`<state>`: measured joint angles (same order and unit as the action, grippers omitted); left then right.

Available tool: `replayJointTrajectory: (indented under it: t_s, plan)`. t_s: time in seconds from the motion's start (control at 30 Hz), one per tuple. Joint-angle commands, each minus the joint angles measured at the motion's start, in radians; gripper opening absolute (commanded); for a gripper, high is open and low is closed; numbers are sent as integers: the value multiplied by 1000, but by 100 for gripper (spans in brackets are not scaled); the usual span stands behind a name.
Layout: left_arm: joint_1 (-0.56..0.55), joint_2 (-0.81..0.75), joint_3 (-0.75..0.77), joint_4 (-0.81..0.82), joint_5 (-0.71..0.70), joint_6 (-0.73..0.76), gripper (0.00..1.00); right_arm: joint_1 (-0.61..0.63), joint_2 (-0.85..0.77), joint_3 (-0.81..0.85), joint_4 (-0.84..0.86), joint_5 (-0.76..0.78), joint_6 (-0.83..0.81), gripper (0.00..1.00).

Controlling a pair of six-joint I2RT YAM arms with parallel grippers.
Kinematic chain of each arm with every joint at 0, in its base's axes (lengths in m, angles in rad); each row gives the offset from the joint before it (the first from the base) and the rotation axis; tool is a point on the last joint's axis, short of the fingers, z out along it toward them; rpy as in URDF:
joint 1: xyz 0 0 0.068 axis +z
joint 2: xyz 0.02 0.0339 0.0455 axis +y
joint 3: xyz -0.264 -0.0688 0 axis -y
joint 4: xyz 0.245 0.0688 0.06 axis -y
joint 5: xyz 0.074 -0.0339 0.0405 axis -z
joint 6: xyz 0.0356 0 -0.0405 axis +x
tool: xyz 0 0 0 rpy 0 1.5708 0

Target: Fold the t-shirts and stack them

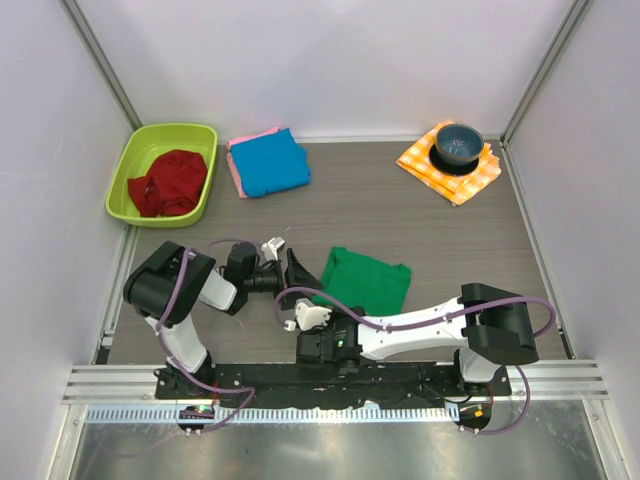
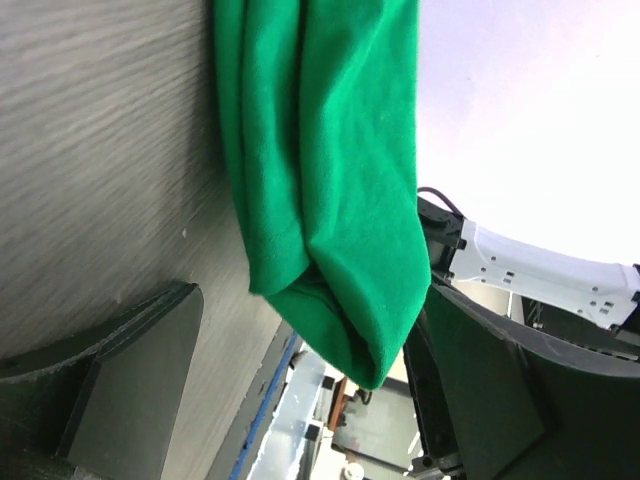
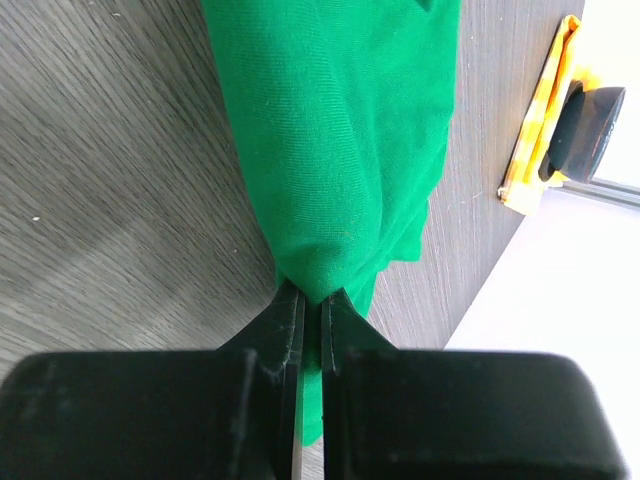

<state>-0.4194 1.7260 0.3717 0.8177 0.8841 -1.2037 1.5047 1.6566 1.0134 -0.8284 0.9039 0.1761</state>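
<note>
Green t-shirt (image 1: 370, 280) — pinched in right tool (image 3: 310, 300) — left tool (image 2: 310, 300) gapes wide.

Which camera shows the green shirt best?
The top camera: nearly all of the green shirt shows, lying on the table. The right wrist view shows only a fold pinched in the right gripper; the left wrist view shows just one folded end.

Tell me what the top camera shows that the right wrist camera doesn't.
Only the top view: a lime bin holding a red cloth, a blue shirt lying on a pink one, and the left arm. Only the right wrist view: the right jaws seen close, shut on a pinch of the green shirt. Both: the green shirt, the checked cloth with the dark bowl, and the wooden table.
</note>
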Motion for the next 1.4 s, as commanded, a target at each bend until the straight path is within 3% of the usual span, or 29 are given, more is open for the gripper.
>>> replayJointTrajectory:
  t_s: [0.0, 0.3, 0.73, 1.07, 1.1, 1.13, 1.2, 1.23, 1.3, 1.33, 1.37]
  plan:
    - [-7, 142, -25, 314, 55, -149, 100, 12, -38, 34, -25, 39, 28, 1]
    - [-64, 359, 61, 526, 59, -290, 100, 22, -43, 42, -25, 61, 22, 1]
    - [-144, 432, 101, 528, 49, -303, 100, 22, -76, 31, 11, 107, -15, 1]
    - [-145, 465, 199, 463, 39, -290, 98, 106, -89, 34, -47, 92, 97, 1]
    - [-145, 463, 205, 428, 39, -283, 95, 111, -86, 37, -54, 93, 106, 1]
    - [-145, 460, 216, 417, 39, -278, 84, 117, -83, 36, -58, 90, 109, 1]
    - [-145, 454, 223, 396, 41, -267, 72, 120, -77, 39, -63, 89, 128, 1]
    - [-145, 452, 230, 393, 45, -269, 58, 120, -72, 40, -69, 83, 131, 1]
    - [-145, 437, 233, 379, 47, -264, 47, 120, -57, 45, -80, 99, 152, 1]
    - [-145, 431, 239, 367, 50, -258, 37, 118, -51, 45, -83, 99, 154, 1]
    - [-145, 425, 243, 341, 49, -248, 26, 120, -46, 50, -89, 111, 160, 10]
